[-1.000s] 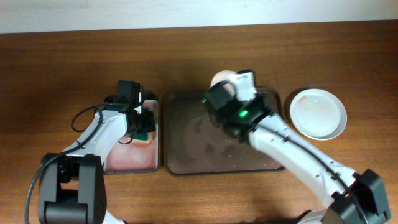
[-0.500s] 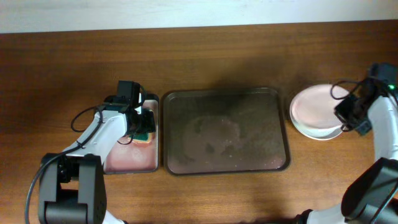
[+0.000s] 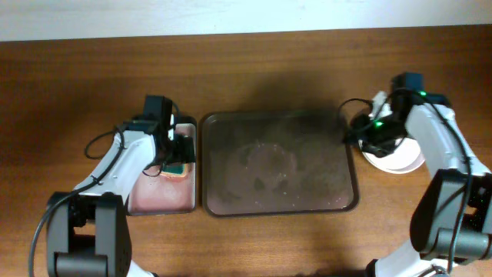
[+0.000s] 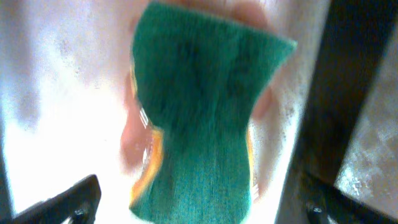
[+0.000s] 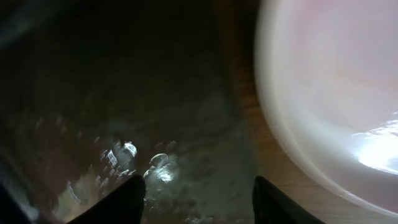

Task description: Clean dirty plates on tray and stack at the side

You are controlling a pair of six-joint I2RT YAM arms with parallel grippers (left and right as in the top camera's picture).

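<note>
The dark brown tray [image 3: 307,188] lies mid-table, wet and with no plates on it. The plates [image 3: 401,161] sit stacked on the wood to its right, mostly hidden under my right arm. The top plate [image 5: 336,87] looks pale pinkish-white. My right gripper [image 3: 360,135] hovers over the tray's right rim [image 5: 236,155] beside the stack. It [image 5: 199,202] is open, with nothing between its fingers. My left gripper [image 3: 178,154] hangs over a green sponge [image 4: 199,106] with an orange edge. This gripper [image 4: 199,208] is wide open, fingers [image 4: 74,199] either side of the sponge.
The sponge [image 3: 179,168] lies at the back right of a smaller black tray with a pinkish inside [image 3: 154,198], left of the big tray. Arm cables loop over the wood on both sides. A pale wall runs along the table's back edge.
My right arm carried a pink plate from the tray's back edge to the stack at the right, let go of it, and moved back toward the tray's rim. My left jaws opened wider.
</note>
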